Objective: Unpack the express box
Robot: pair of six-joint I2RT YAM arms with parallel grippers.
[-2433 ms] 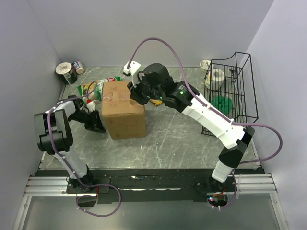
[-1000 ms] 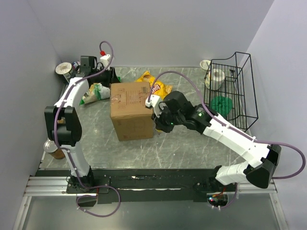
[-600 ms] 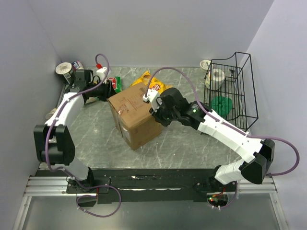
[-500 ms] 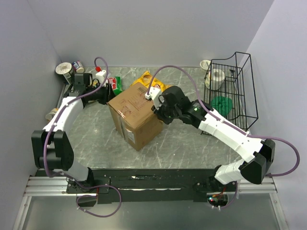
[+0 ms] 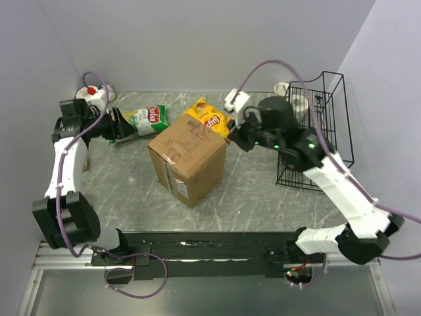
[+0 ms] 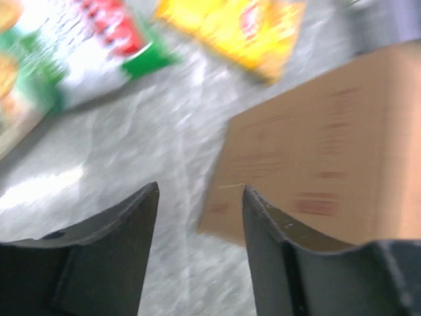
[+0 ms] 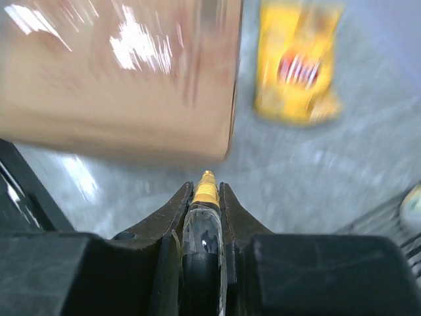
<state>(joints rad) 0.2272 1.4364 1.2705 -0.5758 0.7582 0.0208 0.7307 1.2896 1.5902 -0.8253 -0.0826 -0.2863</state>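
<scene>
The express box (image 5: 187,161) is a closed brown carton standing turned at an angle in the middle of the table; it also fills the right of the left wrist view (image 6: 329,145) and the top of the right wrist view (image 7: 118,72). My left gripper (image 5: 117,128) is off to the box's left, open, with only bare table between its fingers (image 6: 200,197). My right gripper (image 5: 240,135) hovers past the box's far right corner, shut on a slim black tool with a gold tip (image 7: 205,194), clear of the carton.
A green-and-white snack bag (image 5: 148,117) and a yellow chip bag (image 5: 209,118) lie behind the box. A black wire basket (image 5: 332,118) with a green item and rolls stands at the right. A can (image 5: 92,92) sits in the back left corner.
Both arms have drawn away from the box: the left one swung back to the left and opened wider, the right one lifted off to the right with its tool. The box stays put.
</scene>
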